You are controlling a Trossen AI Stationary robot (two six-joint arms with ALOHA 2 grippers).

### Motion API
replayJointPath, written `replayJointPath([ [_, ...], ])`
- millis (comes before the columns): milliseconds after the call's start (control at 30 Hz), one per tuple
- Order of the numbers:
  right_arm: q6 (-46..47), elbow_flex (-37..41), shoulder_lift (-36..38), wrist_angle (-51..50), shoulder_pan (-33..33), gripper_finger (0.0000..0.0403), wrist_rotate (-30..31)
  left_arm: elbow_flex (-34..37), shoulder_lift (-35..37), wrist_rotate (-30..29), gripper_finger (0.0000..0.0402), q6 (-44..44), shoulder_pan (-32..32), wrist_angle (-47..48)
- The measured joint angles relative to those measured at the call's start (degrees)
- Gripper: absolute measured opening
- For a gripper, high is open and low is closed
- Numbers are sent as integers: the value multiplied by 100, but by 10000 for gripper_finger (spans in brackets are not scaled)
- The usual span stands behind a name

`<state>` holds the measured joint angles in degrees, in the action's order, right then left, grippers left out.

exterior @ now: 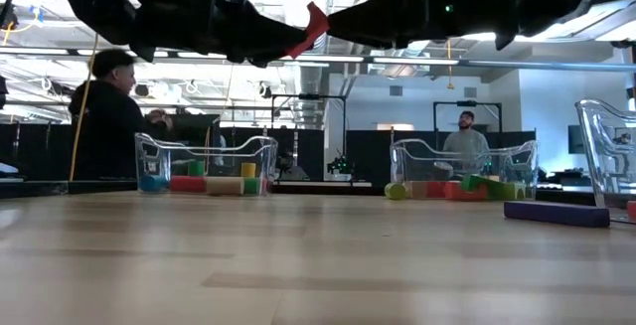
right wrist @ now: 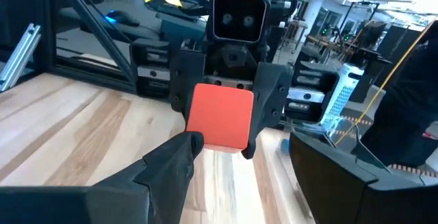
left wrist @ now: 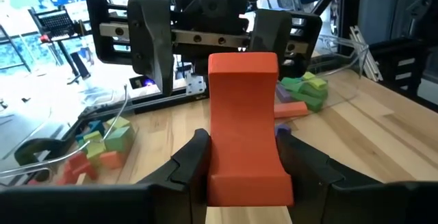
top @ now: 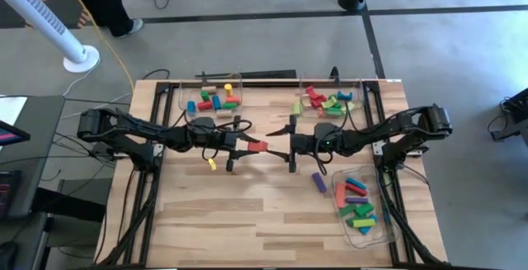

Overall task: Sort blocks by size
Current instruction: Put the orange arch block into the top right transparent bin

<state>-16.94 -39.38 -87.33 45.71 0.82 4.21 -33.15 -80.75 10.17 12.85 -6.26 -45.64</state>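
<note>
High view — three clear trays [top: 233, 78] hold blocks [top: 216, 101] | left fingers [top: 240, 144] clamp red block [top: 257, 147] | right fingers [top: 290, 146] spread, empty

The left claw [top: 247, 146] hangs above the middle of the worktop [top: 247, 220], holding a block [top: 258, 147] that points toward the right claw [top: 290, 145], which faces it from just beyond the block's far end. Behind the left claw a tray [top: 183, 97] holds blocks; behind the right claw stands a second tray [top: 360, 97] of blocks. A third tray [top: 388, 229] lies in front of the right arm, at the worktop's right edge. Between that tray and the right claw one block [top: 318, 182] lies alone.
</note>
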Motion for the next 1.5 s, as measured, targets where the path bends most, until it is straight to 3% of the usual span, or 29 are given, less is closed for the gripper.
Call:
replayJointPath([
  [300,233,-13,-19,-137,106,274,3,-39,1,-274,133,0,-4,-192],
  [1500,77,-328,-7,-9,258,274,173,-20,2,-339,133,14,72,-205],
])
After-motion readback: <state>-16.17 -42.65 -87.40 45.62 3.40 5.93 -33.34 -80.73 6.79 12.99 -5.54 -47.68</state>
